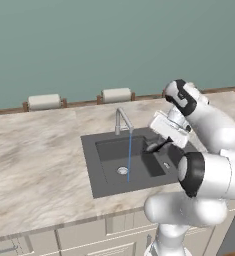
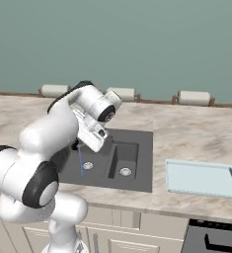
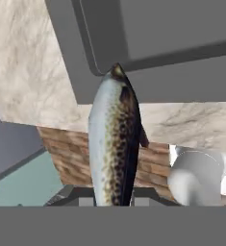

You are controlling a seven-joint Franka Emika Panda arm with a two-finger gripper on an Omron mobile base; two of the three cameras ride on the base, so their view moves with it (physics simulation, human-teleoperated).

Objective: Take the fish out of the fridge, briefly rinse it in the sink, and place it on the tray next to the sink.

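in the hand view the fish runs lengthwise away from the gripper, which is clamped on its near end — pointed tip aimed at the sink rim. the gripper hangs over the sink, where a thin stream falls from the faucet into the basin. the tray lies on the bench, right of the sink — bare.

- The arm is glossy white, built of thick rounded segments.
- Dark charcoal bands ring its joints.
- A blocky white hand closes its end, with dark parts beneath.
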